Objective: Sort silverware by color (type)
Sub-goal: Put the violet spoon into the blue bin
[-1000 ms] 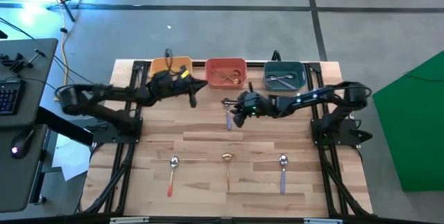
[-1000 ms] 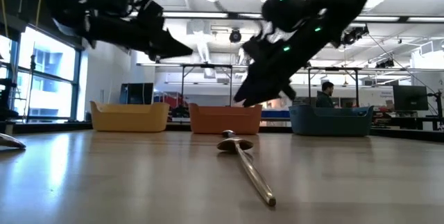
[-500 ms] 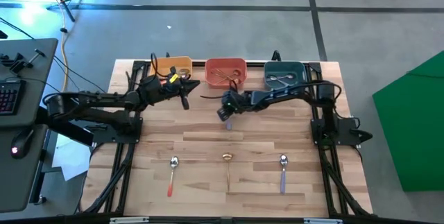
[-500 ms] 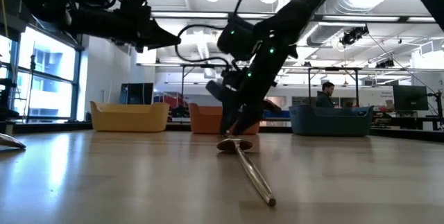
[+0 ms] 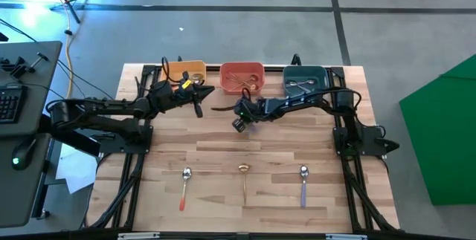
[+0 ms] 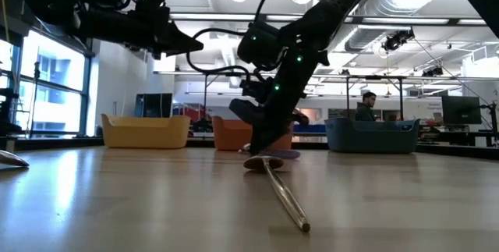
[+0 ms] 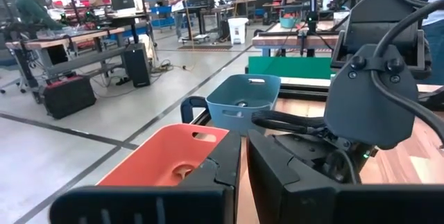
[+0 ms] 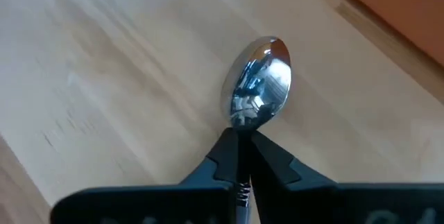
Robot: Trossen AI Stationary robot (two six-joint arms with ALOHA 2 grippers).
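My right gripper (image 5: pixel 239 124) is down at the table's far middle, in front of the red bin (image 5: pixel 242 76). It is shut on a purple-handled spoon whose silver bowl (image 8: pixel 258 89) sticks out past the fingertips; the handle (image 6: pixel 285 155) shows low beside the gripper. My left gripper (image 5: pixel 199 108) hangs shut and empty above the table, near the yellow bin (image 5: pixel 184 70). Three more spoons lie flat in a row near the front: red-orange handled (image 5: pixel 184 185), gold (image 5: pixel 244 181) and purple handled (image 5: pixel 303 183). My right gripper pinches the spoon's neck (image 8: pixel 241 123), just behind the bowl, between its two fingertips. The fingers come down from above at a slant. The bowl faces up close over the wood; the gripper itself hides the handle in the wrist view.
A teal bin (image 5: pixel 305 80) holding silver cutlery stands at the far right, and the red bin holds gold pieces. The arms' black frames run along both table sides. Bare wood lies between the grippers and the near row of spoons.
My right gripper has gone toward the table's left and come down onto the purple-handled spoon in front of the red bin. My left gripper has drawn back a little toward the table's left.
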